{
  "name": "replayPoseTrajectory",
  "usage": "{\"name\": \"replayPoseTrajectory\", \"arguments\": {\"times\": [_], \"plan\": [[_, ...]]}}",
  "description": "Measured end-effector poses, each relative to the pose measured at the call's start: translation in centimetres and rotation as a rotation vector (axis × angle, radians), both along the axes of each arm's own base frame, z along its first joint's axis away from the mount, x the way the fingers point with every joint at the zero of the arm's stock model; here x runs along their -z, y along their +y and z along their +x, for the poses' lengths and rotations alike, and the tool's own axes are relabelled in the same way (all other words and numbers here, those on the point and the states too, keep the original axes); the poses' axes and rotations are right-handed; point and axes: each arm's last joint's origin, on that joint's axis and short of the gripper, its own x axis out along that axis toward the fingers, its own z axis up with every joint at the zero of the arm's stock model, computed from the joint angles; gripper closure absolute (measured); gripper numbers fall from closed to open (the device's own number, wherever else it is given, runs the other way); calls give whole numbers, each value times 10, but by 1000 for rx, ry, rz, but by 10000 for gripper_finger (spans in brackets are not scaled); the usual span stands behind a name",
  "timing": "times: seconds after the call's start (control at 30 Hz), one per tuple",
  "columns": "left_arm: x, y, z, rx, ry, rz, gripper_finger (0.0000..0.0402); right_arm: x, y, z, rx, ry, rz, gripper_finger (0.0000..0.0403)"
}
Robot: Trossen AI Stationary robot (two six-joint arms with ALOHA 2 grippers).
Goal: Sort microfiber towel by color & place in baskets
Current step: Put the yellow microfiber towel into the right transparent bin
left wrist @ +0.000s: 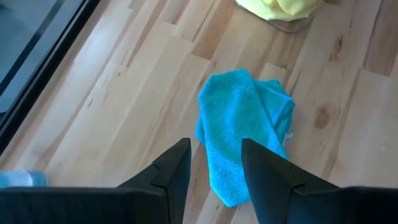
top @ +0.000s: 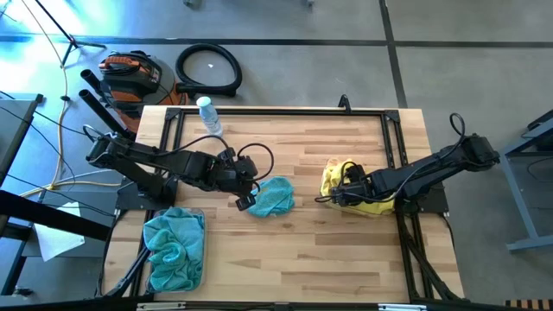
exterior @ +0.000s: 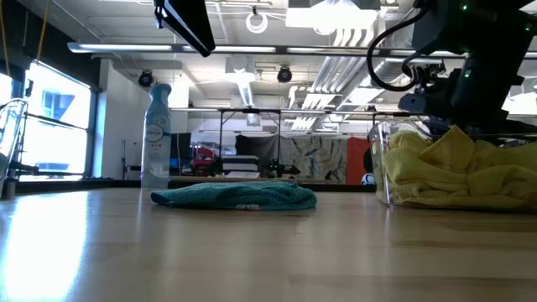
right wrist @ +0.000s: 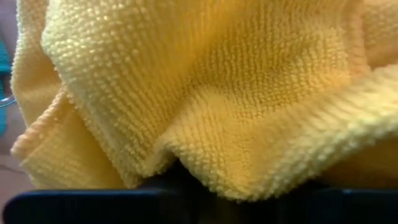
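Note:
A single teal-blue towel lies crumpled flat on the middle of the table. My left gripper is open and raised just over the towel's left end, touching nothing. A clear basket at the near left corner holds several teal towels. The other clear basket, on the table's right, holds a heap of yellow towels. My right gripper reaches down into that heap, and the cloth hides it.
A clear spray bottle stands near the far left edge of the table. Black frame rails run along the table's left, far and right sides. Bare wood lies between the two baskets and along the near edge.

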Motion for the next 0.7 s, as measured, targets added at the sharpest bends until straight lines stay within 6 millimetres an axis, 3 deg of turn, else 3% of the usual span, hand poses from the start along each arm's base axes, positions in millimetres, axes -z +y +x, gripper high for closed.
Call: {"name": "replayPoseTrajectory", "arguments": {"times": [0.17, 0.4, 0.7], "plan": [[0, 0, 0, 1, 2, 1, 269, -14, 0, -1, -2, 5, 24, 272], [0, -1, 0, -14, -6, -11, 269, -65, -1, -7, -1, 81, 9, 260], [0, -6, -1, -17, -16, -30, 269, -127, 0, 0, -60, 21, -25, 260]]}}
